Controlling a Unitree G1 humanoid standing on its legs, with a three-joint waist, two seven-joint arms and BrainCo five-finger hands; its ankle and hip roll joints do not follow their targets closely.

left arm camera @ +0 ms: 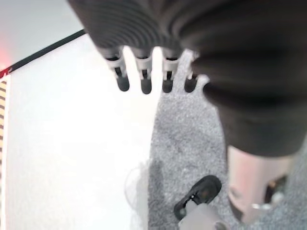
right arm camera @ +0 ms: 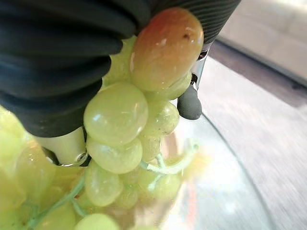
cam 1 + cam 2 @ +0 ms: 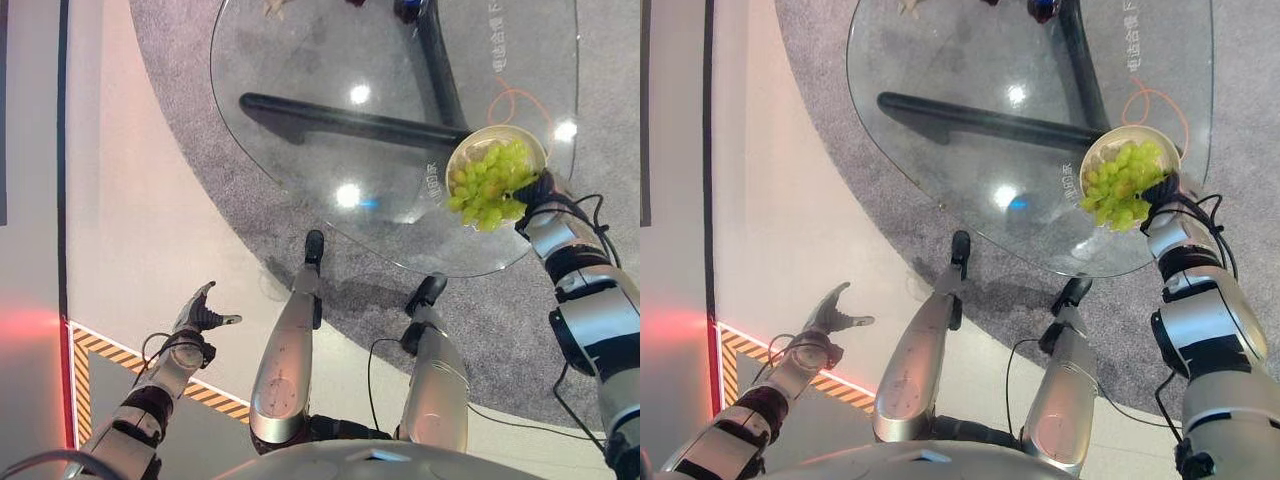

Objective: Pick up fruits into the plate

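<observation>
One right hand [image 3: 540, 195] is gripping green grapes [image 3: 488, 183] over the cream plate [image 3: 462, 152] near the round glass table's [image 3: 300, 60] edge; releasing carelessly risks spilling; left hand [image 3: 200, 312] is hanging open

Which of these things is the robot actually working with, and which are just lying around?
Part of the job:
green grapes
plate
right hand, curled round the grapes over the plate

Just lying about:
glass table
grey carpet
left hand, open and idle over the floor
</observation>
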